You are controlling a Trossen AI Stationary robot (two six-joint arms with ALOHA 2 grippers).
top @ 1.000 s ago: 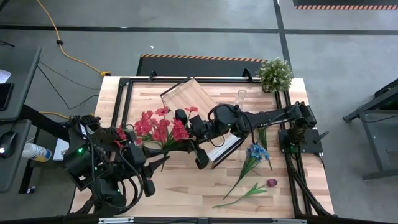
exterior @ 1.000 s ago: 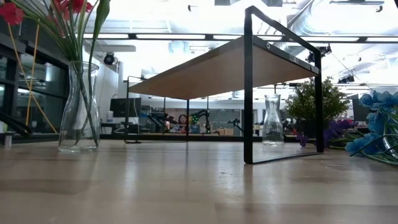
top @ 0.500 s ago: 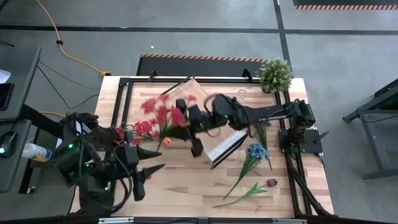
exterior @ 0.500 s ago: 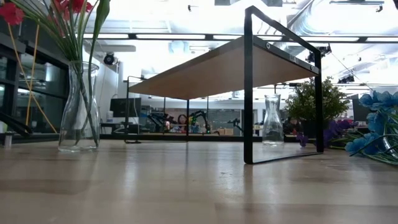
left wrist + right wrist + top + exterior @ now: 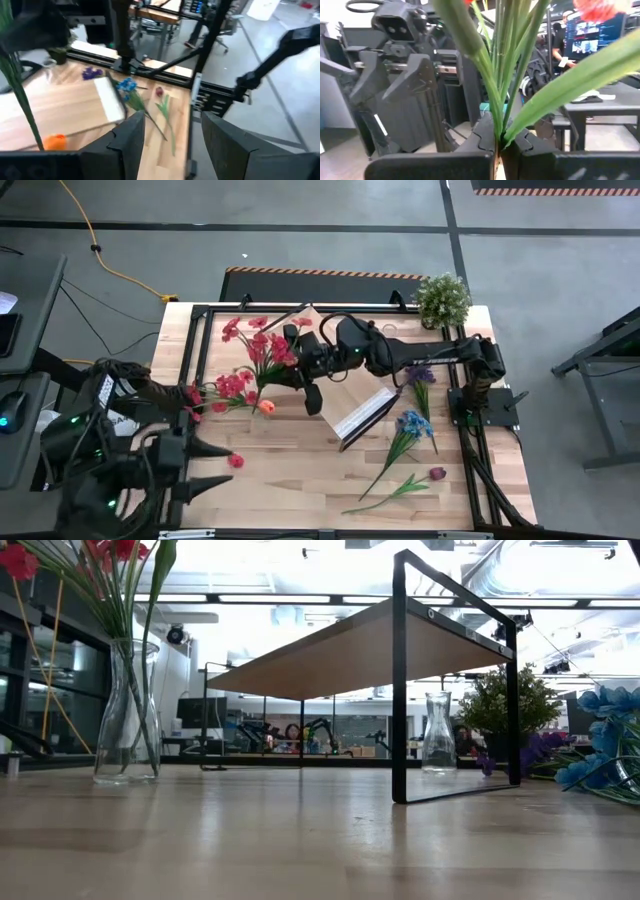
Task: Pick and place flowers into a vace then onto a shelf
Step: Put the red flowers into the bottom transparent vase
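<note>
Red flowers (image 5: 262,345) have moved up toward the table's far side, clenched by their stems in the right gripper (image 5: 496,141) next to the shelf (image 5: 362,412). The left gripper (image 5: 215,467) has pulled back to the near-left corner, fingers spread and holding nothing. Another red bunch sits in the vase (image 5: 126,712), blooms cut off in the low view. Blue flowers (image 5: 412,426) lie on the wood.

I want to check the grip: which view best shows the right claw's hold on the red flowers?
The right wrist view: the right claw pinches the red flowers' stems. The high view shows blooms.
</note>
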